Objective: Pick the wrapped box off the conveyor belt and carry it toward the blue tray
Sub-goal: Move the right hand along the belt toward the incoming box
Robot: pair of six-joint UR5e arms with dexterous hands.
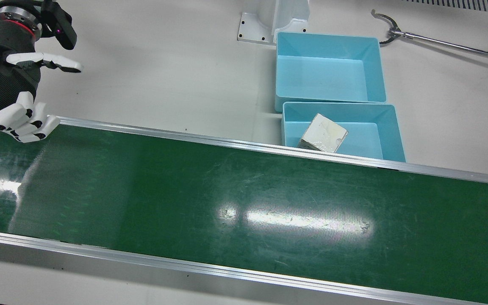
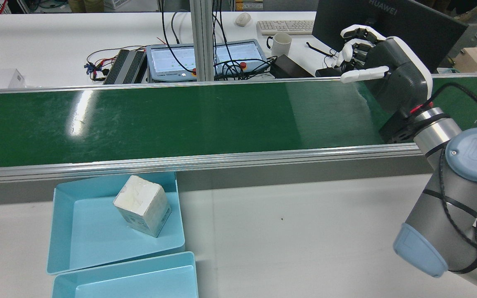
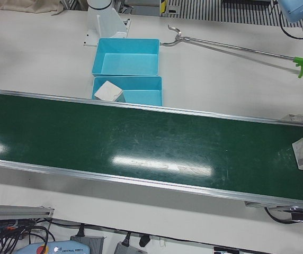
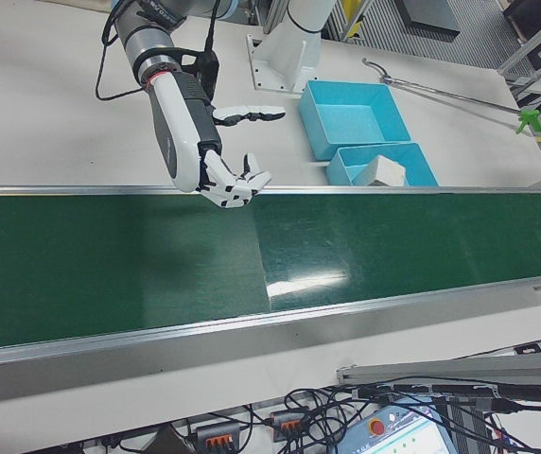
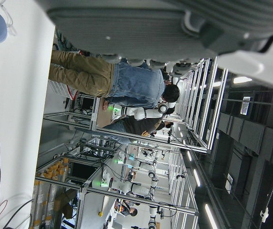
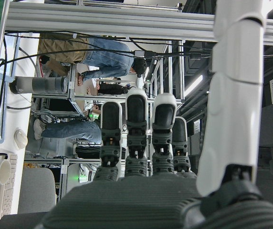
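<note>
The right hand (image 2: 381, 62), black-backed with white fingers (image 1: 23, 120) half curled and holding nothing, is hovering over one end of the long green conveyor belt (image 1: 244, 199). Well apart from it, the white wrapped box (image 2: 143, 205) is sitting tilted inside a shallow light-blue plastic tray (image 2: 73, 236) just beside the belt's rail, a second blue tray (image 1: 328, 67) touching it. The left hand is open and empty.

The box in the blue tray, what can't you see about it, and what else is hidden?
- Box: its underside is hidden in every view; in the front view the belt rail covers its near bottom edge.
- Left hand: only its own view shows it, cut off, but it is open.
- Right hand: cut off by the front view's left edge.
</note>
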